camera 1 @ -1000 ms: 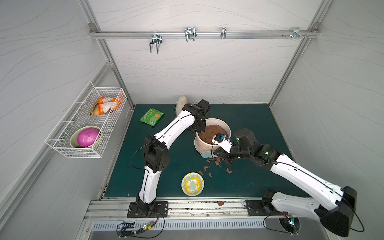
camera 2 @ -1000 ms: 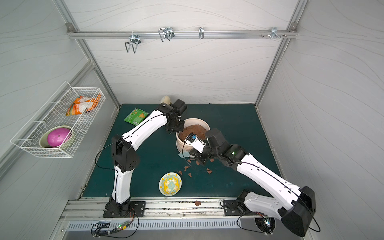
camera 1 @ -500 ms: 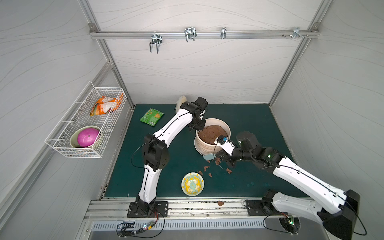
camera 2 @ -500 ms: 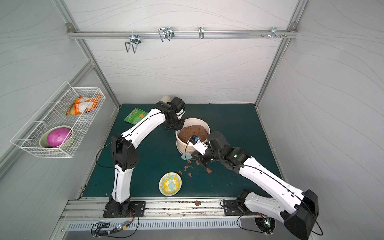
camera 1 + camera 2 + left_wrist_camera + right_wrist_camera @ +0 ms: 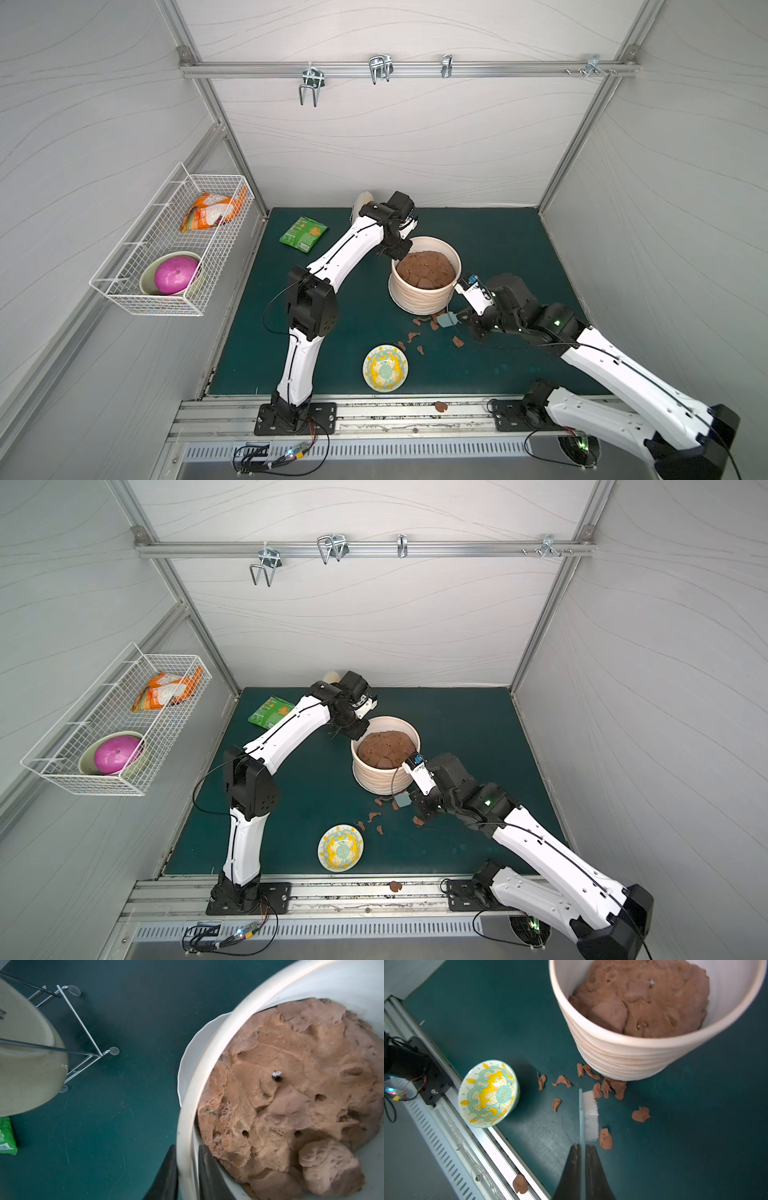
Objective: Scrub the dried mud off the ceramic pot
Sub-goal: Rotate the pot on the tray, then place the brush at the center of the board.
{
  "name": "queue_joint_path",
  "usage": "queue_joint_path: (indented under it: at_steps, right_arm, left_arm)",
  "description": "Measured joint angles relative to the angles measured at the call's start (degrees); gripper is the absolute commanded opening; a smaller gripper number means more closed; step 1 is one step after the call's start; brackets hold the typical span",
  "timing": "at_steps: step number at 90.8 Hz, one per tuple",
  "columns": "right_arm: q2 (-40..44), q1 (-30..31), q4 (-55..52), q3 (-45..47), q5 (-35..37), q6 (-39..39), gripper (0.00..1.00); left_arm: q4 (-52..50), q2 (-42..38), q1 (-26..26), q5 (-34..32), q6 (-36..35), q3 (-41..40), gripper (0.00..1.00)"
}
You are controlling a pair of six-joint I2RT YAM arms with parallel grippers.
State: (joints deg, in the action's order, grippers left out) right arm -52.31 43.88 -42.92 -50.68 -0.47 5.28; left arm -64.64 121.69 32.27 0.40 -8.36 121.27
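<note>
Cream ceramic pot (image 5: 419,297) mid-frame: your left gripper (image 5: 187,1147) straddles its rim, can't tell if pinching; right gripper (image 5: 582,1146) clamps the brush (image 5: 590,1113).

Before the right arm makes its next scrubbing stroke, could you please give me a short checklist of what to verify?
1. Brush gripped: the fingers of the right gripper are shut on the brush: ok.
2. Bristles against the ceramic pot: the brush sits by its base, apart from the ribbed wall: not ok.
3. Pot steadied: the fingers of the left gripper straddle the rim, one inside, one outside; whether they clamp it: cannot tell.
4. Pot upright on the mat: ok.
5. Wall free of dried mud: flakes lie on the mat by the base; the side shown looks clean, the far side is hidden: cannot tell.
</note>
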Motion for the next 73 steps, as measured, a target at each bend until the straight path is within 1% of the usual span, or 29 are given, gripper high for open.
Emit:
queue_joint_path:
  at_steps: [7,17,25,37,48,54,61,73]
  right_arm:
    - [0.0,-1.3,-1.0,0.0,2.0,1.8,0.0]
    - [0.3,-2.9,-1.7,0.0,4.4,3.6,0.0]
    - [0.8,-4.4,-1.7,0.0,5.9,4.4,0.0]
    - [1.4,-8.2,-0.5,0.0,7.1,4.9,0.0]
    - [2.0,-13.0,3.6,1.3,6.9,5.7,0.0]
    - [2.2,-16.7,6.8,2.9,5.0,6.3,0.0]
    - [1.9,-22.7,11.2,5.3,0.4,8.0,0.0]
    - [-0.7,-32.0,20.3,9.1,-7.7,12.0,0.0]
  left_arm:
    - [0.0,0.0,0.0,0.3,-0.9,0.0,0.27]
    - [-0.5,0.0,0.0,0.9,-1.5,0.0,0.34]
    - [-0.9,0.0,0.0,1.7,-1.2,0.0,0.45]
    - [-1.0,-0.2,0.0,2.0,0.2,0.0,0.57]
    - [-0.7,-2.2,0.0,2.1,1.7,-0.2,0.67]
    - [0.3,-4.7,0.0,2.0,2.8,-1.1,0.72]
    - [2.4,-9.1,0.0,1.6,4.0,-3.7,0.79]
    - [7.8,-18.6,-1.1,1.4,6.9,-12.0,0.89]
